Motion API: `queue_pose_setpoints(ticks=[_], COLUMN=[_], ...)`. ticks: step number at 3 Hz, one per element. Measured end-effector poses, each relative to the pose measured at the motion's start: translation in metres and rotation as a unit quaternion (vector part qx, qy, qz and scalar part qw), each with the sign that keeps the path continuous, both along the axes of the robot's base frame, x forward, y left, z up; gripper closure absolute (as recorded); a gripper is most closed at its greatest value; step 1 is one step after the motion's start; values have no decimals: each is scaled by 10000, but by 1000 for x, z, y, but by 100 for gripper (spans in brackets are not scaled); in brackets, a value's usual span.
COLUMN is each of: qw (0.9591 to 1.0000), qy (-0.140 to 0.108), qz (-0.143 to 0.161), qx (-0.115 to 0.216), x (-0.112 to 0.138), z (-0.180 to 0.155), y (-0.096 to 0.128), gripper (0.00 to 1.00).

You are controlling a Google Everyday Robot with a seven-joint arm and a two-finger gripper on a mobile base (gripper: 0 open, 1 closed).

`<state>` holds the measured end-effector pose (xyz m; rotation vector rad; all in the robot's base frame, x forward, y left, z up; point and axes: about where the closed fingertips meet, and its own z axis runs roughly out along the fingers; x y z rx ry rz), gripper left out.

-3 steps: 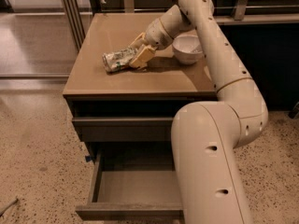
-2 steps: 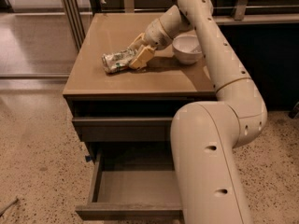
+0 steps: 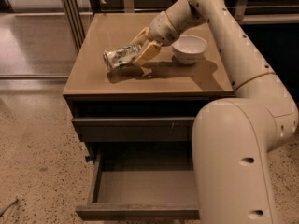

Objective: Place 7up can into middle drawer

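Note:
The 7up can [image 3: 117, 58], silver with green print and dented, is held on its side, tilted, just above the middle of the brown cabinet top [image 3: 93, 78]. My gripper [image 3: 138, 50] comes in from the right and is shut on the can's right end, one finger in front and one behind. The can casts a shadow on the top just below it. The middle drawer [image 3: 140, 213] is pulled open at the bottom of the cabinet. Its flat grey floor [image 3: 145, 185] is bare, and my arm [image 3: 233, 162] covers its right part.
A white bowl [image 3: 189, 48] stands on the cabinet top just right of the gripper. A shut drawer front with small pale scratches [image 3: 135, 127] is above the open drawer. A metal frame [image 3: 70, 13] stands at the left, on speckled floor [image 3: 37, 162].
The gripper and the can have shifted very slightly up and to the right. Nothing else has moved.

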<state>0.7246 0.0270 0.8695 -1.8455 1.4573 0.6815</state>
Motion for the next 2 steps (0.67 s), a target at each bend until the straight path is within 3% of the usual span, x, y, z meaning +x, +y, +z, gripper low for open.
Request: queue_pose_setpoints(ticks=[1, 2], qw=[9992, 9932], qy=[-301, -811], qz=[-146, -482], qx=[223, 685], x=[-30, -73], z=[35, 94], y=[-20, -39], gripper=[100, 100])
